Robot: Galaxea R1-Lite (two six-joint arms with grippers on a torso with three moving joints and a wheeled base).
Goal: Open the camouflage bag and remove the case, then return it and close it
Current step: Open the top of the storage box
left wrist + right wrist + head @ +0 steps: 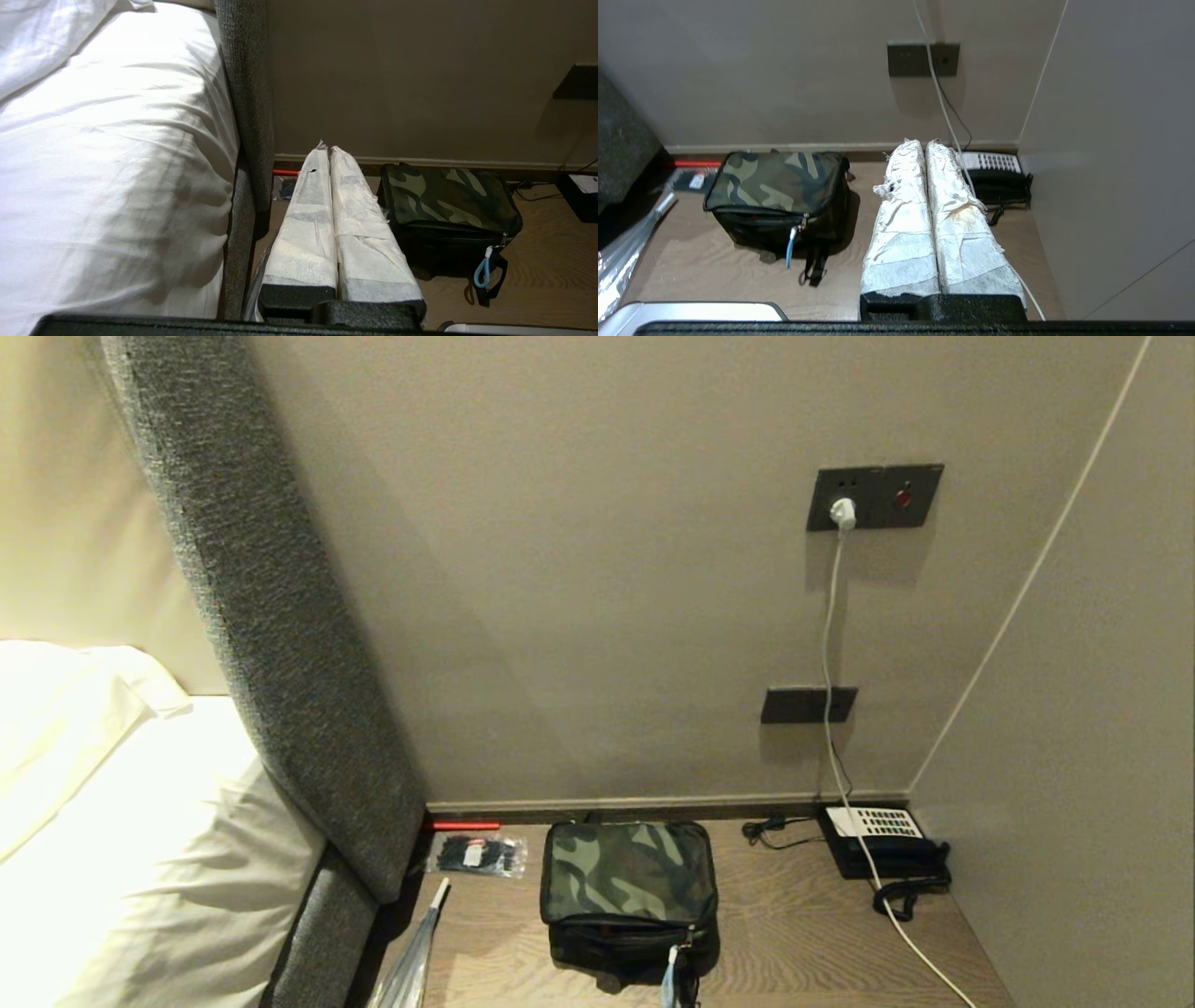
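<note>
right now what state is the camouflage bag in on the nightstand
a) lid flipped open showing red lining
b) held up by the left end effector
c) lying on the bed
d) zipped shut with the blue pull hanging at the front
d: the camouflage bag sits closed on the wooden top, its blue zipper pull hanging at the front, and no end effector touches it.

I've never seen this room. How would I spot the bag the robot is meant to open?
Find the grey upholstered headboard beside the white bed; just right of it is a wooden bedside table against the wall. In its middle stands the boxy soft camouflage bag, zipped shut. Only it has green-brown camouflage and a pale blue zip loop.
</note>
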